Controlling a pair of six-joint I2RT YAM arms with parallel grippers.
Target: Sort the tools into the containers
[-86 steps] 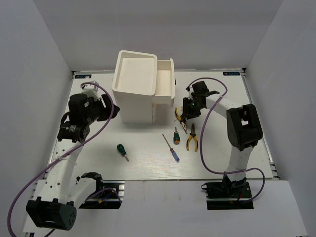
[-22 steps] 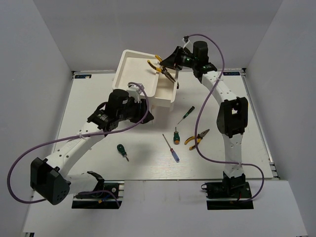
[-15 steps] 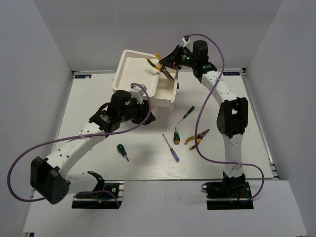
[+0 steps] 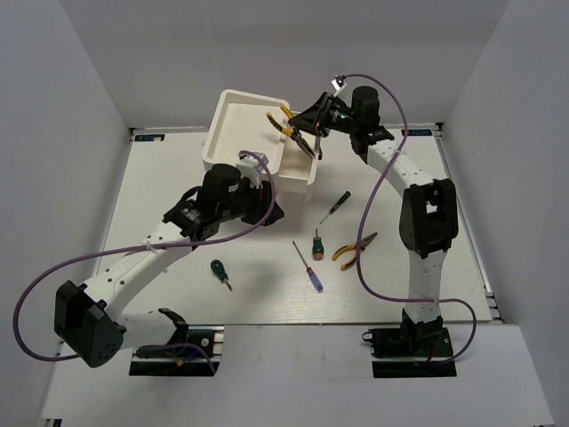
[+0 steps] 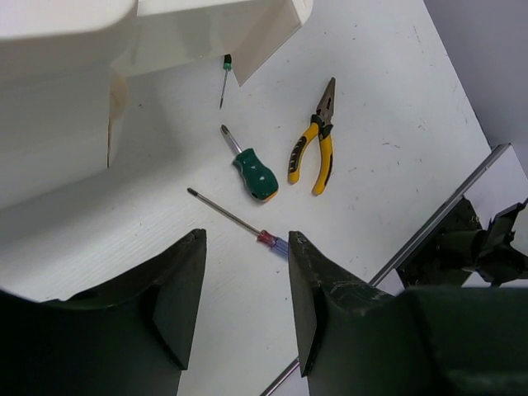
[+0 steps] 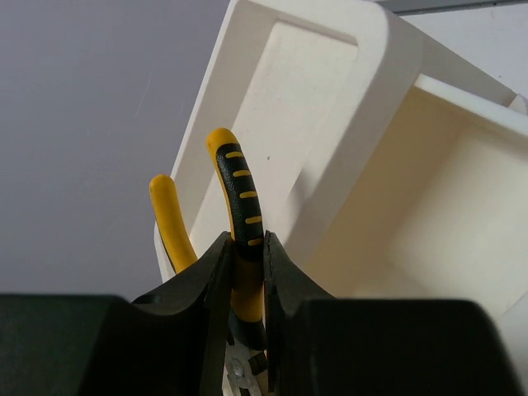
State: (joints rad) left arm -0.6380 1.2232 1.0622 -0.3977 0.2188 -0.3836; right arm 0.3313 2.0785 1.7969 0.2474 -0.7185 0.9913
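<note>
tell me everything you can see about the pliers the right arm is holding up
The pliers have yellow handles with black grip panels and a dark metal head. The handles are spread; the right gripper has its jaws shut on one, the other sticks out free. They hang in the air over the white cabinet and its open drawer, head pointing down toward the drawer. Only the gripper touches them.

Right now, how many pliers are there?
2: held pliers in the right claw, raised by the open drawer; loose pliers on the table, right of a green screwdriver. More could be hidden in drawers.
</note>
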